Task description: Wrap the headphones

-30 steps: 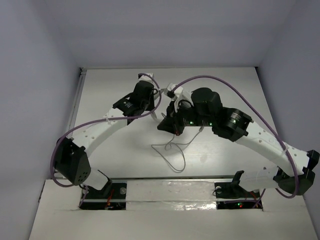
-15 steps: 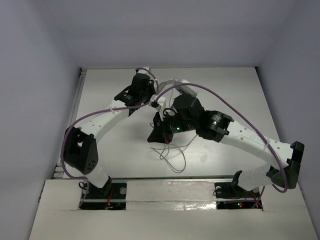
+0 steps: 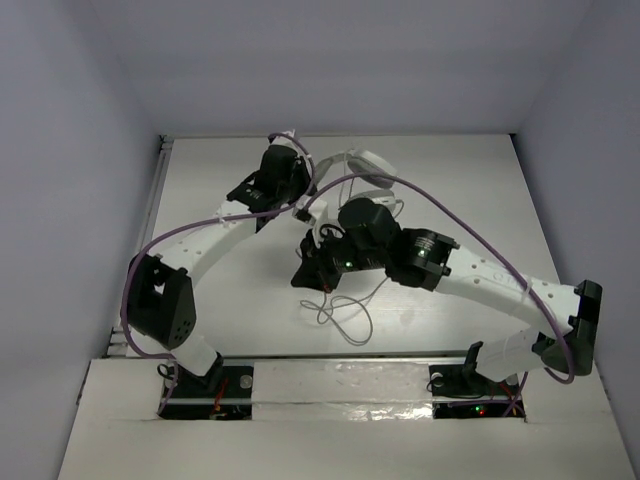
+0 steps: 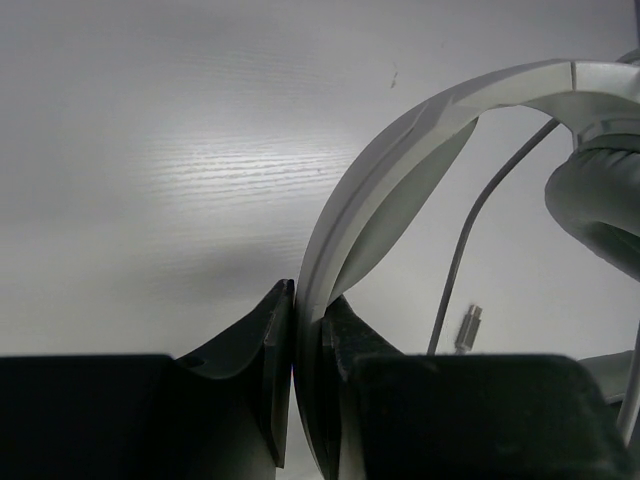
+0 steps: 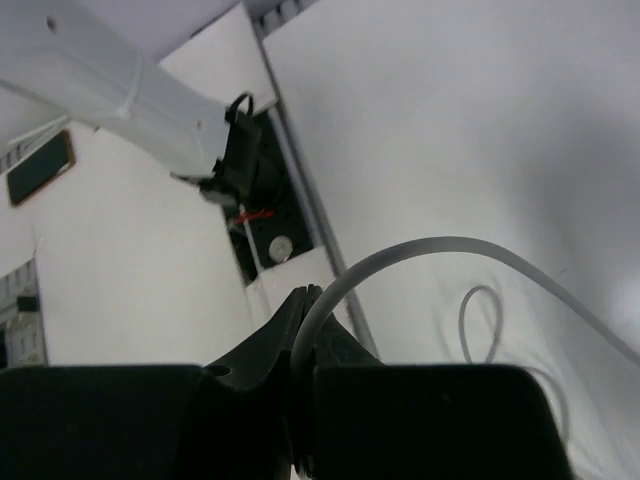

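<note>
Top external: the headphones (image 3: 365, 162) are at the far middle of the surface (image 3: 460, 170), with their headband end meeting the left end effector (image 3: 300, 165), which reaches in from the left. The right end effector (image 3: 305, 275) sits just nearer than the headphones, angled toward the near left. The thin cord (image 3: 345, 318) trails from it in loose loops across the surface toward the near edge. Left wrist: the left end effector (image 4: 305, 345) is clenched on the headband (image 4: 400, 130), one finger (image 4: 262, 350) on each face of the band. The band curves up and to the right to a padded ear cup (image 4: 600, 200) at the frame edge. The cord (image 4: 470, 240) runs down under the arch, and its plug (image 4: 468, 326) lies on the surface (image 4: 150, 150). Right wrist: the right end effector (image 5: 303, 320) is clenched on the cord (image 5: 440, 243), which rises from the closed jaws and arcs to the right. One small loop (image 5: 480, 320) of cord rests on the surface (image 5: 450, 120) below the arc
</note>
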Robot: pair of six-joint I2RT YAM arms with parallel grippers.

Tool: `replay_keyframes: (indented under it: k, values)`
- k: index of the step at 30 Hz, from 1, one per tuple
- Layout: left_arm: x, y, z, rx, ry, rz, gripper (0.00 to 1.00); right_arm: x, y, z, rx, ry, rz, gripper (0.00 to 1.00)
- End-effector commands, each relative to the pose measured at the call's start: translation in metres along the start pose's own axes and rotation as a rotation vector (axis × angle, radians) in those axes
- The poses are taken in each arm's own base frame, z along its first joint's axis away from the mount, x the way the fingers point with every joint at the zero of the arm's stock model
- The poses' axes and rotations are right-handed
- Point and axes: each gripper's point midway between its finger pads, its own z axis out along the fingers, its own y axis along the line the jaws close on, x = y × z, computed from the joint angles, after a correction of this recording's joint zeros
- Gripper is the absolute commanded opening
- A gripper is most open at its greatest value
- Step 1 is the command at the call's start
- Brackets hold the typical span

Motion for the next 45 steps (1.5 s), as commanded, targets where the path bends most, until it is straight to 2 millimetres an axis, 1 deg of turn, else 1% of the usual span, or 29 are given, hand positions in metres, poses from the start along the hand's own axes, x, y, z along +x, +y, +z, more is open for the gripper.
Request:
replay_keyframes:
  k: [1,2,3,4,6,7,8,11,12,13,14,15,16,17,19,21,23,25,26,28,30,32,34,36,38,40,42,43,45]
  values:
    - [-0.011,-0.001,-0.013,-0.036,-0.094,0.032,0.00,-0.068,0.006,-0.036,0.102,-0.208,-0.107,0.00]
    - [-0.008,0.006,-0.014,-0.062,-0.094,0.042,0.00,-0.067,0.001,-0.039,0.134,-0.201,-0.109,0.00]
    - [-0.004,0.007,-0.018,-0.074,-0.093,0.056,0.00,-0.071,-0.002,-0.042,0.160,-0.212,-0.115,0.00]
    - [0.001,0.018,-0.018,-0.112,-0.092,0.076,0.00,-0.075,-0.008,-0.046,0.199,-0.227,-0.117,0.00]
    - [0.012,0.016,-0.021,-0.117,-0.071,0.107,0.00,-0.078,-0.014,-0.051,0.239,-0.243,-0.136,0.00]
    - [0.017,0.023,-0.022,-0.138,-0.061,0.122,0.00,-0.082,-0.021,-0.055,0.289,-0.257,-0.141,0.00]
    - [0.023,0.023,-0.024,-0.142,-0.046,0.136,0.00,-0.083,-0.029,-0.060,0.337,-0.256,-0.153,0.00]
    - [0.031,0.030,-0.032,-0.145,-0.029,0.158,0.00,-0.088,-0.048,-0.077,0.454,-0.273,-0.179,0.00]
    - [0.029,0.029,-0.037,-0.138,-0.034,0.163,0.00,-0.089,-0.057,-0.082,0.491,-0.279,-0.178,0.00]
    - [0.033,0.028,-0.039,-0.125,-0.020,0.174,0.00,-0.090,-0.063,-0.086,0.533,-0.282,-0.187,0.00]
    - [0.037,0.027,-0.043,-0.117,-0.006,0.203,0.00,-0.089,-0.073,-0.089,0.567,-0.276,-0.187,0.00]
    - [0.038,0.022,-0.047,-0.106,-0.002,0.218,0.00,-0.085,-0.078,-0.089,0.590,-0.263,-0.190,0.00]
    - [0.036,0.025,-0.050,-0.120,-0.005,0.229,0.00,-0.084,-0.089,-0.093,0.642,-0.259,-0.188,0.00]
    - [0.041,0.026,-0.054,-0.128,0.015,0.258,0.00,-0.081,-0.095,-0.092,0.668,-0.246,-0.192,0.00]
    - [0.039,0.028,-0.062,-0.135,0.013,0.279,0.00,-0.075,-0.108,-0.094,0.736,-0.235,-0.188,0.00]
    - [0.039,0.031,-0.069,-0.139,0.022,0.303,0.00,-0.069,-0.116,-0.093,0.775,-0.214,-0.186,0.00]
    - [0.043,0.032,-0.074,-0.139,0.053,0.326,0.00,-0.061,-0.129,-0.095,0.837,-0.191,-0.195,0.00]
    - [0.043,0.029,-0.079,-0.117,0.066,0.352,0.00,-0.054,-0.139,-0.094,0.888,-0.154,-0.203,0.00]
    - [0.045,0.030,-0.081,-0.117,0.081,0.363,0.00,-0.053,-0.140,-0.094,0.895,-0.144,-0.209,0.00]
    - [0.049,0.027,-0.085,-0.087,0.107,0.391,0.00,-0.056,-0.144,-0.097,0.922,-0.158,-0.222,0.00]
    - [0.055,0.027,-0.088,-0.069,0.138,0.416,0.00,-0.062,-0.152,-0.102,0.949,-0.179,-0.216,0.00]
    - [0.061,0.026,-0.090,-0.038,0.154,0.447,0.00,-0.065,-0.159,-0.106,0.984,-0.173,-0.250,0.00]
    - [0.067,0.026,-0.094,-0.013,0.171,0.465,0.00,-0.062,-0.169,-0.110,1.035,-0.160,-0.258,0.00]
    - [0.069,0.025,-0.098,0.012,0.176,0.490,0.00,-0.054,-0.179,-0.106,1.075,-0.130,-0.267,0.00]
    - [0.065,0.022,-0.100,0.020,0.163,0.486,0.00,-0.048,-0.192,-0.108,1.138,-0.108,-0.275,0.00]
    - [0.059,0.018,-0.104,0.028,0.146,0.489,0.00,-0.040,-0.200,-0.110,1.180,-0.080,-0.278,0.00]
    - [0.058,0.015,-0.105,0.039,0.144,0.493,0.00,-0.040,-0.212,-0.117,1.216,-0.091,-0.253,0.00]
    - [0.059,0.010,-0.107,0.070,0.152,0.493,0.00,-0.040,-0.216,-0.119,1.226,-0.098,-0.242,0.01]
    - [0.057,0.003,-0.111,0.109,0.147,0.498,0.00,-0.043,-0.230,-0.132,1.277,-0.125,-0.209,0.05]
